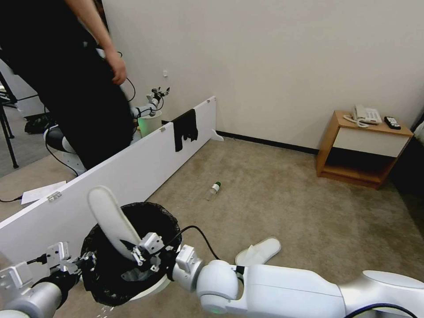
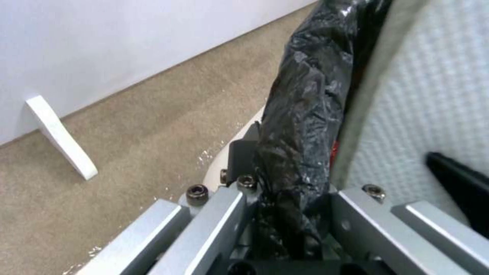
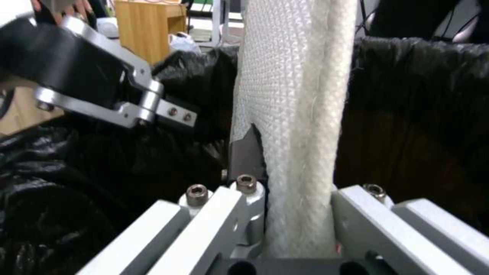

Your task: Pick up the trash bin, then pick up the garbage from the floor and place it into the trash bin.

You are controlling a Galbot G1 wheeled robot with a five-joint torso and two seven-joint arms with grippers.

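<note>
Gripping slipper (image 1: 109,219), right pincer (image 1: 140,252) over bin (image 1: 155,215)

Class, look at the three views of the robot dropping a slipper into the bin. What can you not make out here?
- What already lies in the trash bin: head view, hidden by the slipper and right gripper.
- Left gripper fingertips: left wrist view, buried in the black bag.
- Bottle label: head view, too small.
- Second slipper: its near end is behind the right arm.

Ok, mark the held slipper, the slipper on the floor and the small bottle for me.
held slipper (image 1: 108,218): head view, middle of its sole.
slipper on the floor (image 1: 258,251): head view, its upper.
small bottle (image 1: 213,190): head view, clear body below the green cap.
</note>
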